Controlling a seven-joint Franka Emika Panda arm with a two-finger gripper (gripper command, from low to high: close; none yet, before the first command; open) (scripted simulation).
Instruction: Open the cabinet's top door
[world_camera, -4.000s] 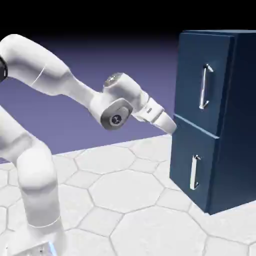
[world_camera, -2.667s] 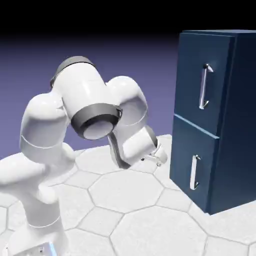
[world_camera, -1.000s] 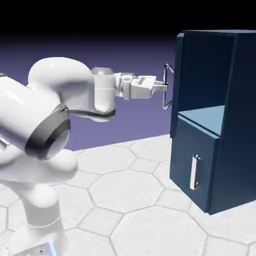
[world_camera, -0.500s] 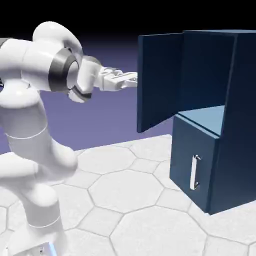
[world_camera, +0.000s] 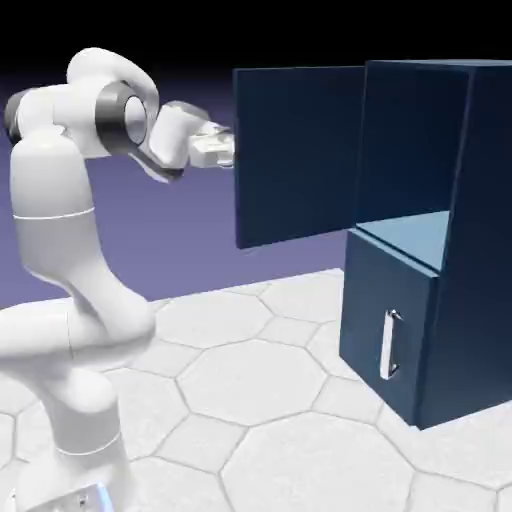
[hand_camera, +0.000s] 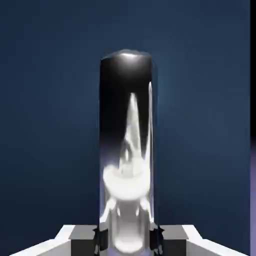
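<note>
At the upper front of the cabinet (world_camera: 430, 230), the top door (world_camera: 297, 155) now stands swung far out to the left, wider than it was half a second ago and far past its shut position earlier. Its light-blue interior shelf is exposed. Beside the door's free edge, the gripper (world_camera: 222, 148) has moved left with it. From the hand camera, the fingers (hand_camera: 84, 239) are clamped on the silver bar handle (hand_camera: 126, 150), which fills the middle. Judging by this wide swing, the opening looks essentially done; the lower panel (world_camera: 388, 335) remains closed.
</note>
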